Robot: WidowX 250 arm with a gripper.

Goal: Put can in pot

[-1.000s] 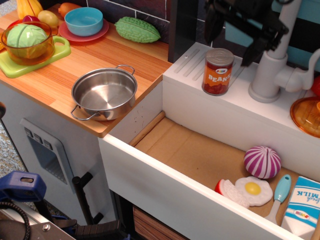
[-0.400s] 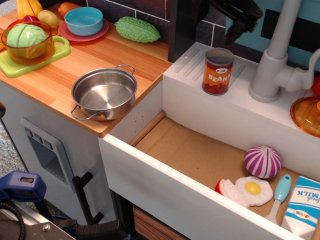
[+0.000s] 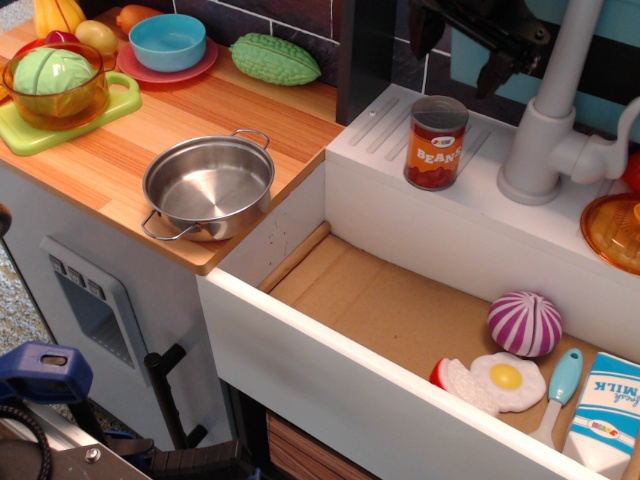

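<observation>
Toy kitchen: sink (image 3: pixel 420 330), faucet (image 3: pixel 545 130).

The small silver-topped tin can (image 3: pixel 436 143) with orange-red label reads "BEANS"; the blue-and-white carton (image 3: pixel 606 413) reads "MILK".

wooden counter (image 3: pixel 120 150) carrying pot (image 3: pixel 208 187), green board (image 3: pixel 60 120), pink plate (image 3: pixel 168 66), green gourd (image 3: pixel 274 59)
</observation>
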